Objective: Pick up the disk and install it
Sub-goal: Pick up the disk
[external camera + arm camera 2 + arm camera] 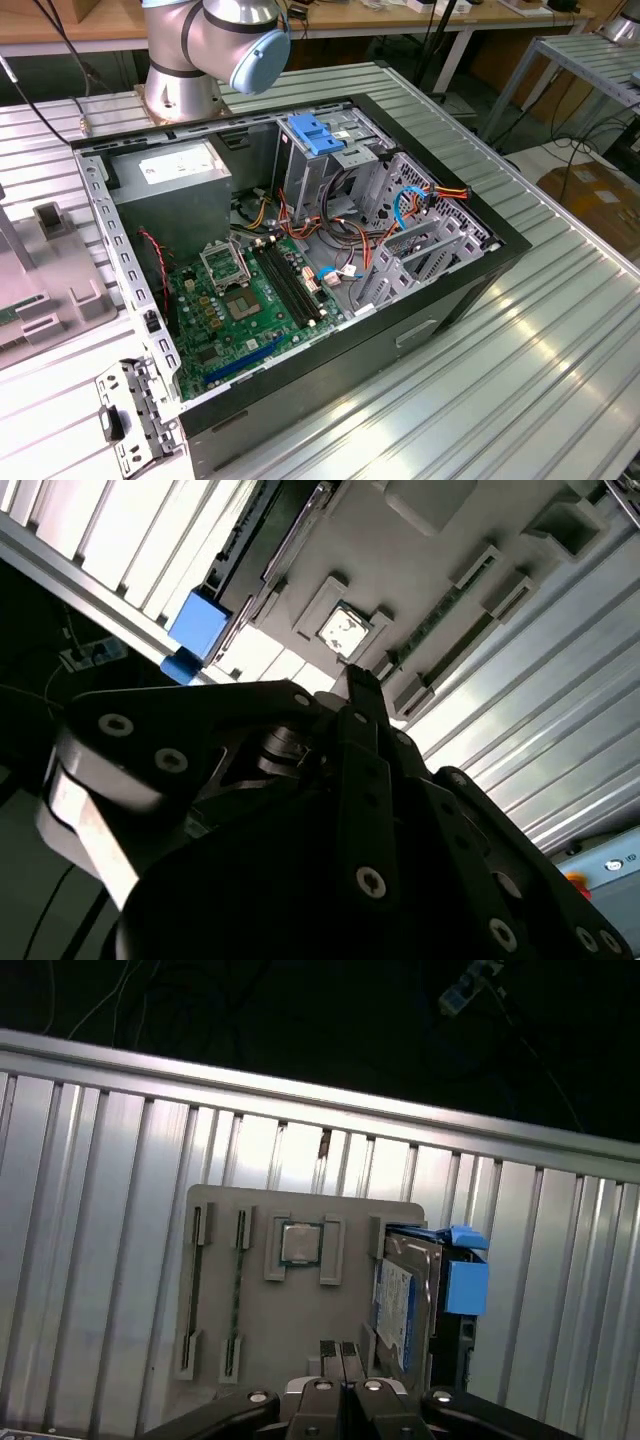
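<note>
Silver arm [185, 45], blue cap [262, 58], black tool [340, 1352]

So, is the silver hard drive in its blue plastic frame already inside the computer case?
No, in the first wrist view the silver blue-framed disk stands on edge in a flat grey plastic holder.

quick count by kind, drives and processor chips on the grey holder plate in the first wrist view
flat silver metal disk in a bright blue plastic carrier: 1
square silver processor chip: 1
total: 2
</note>
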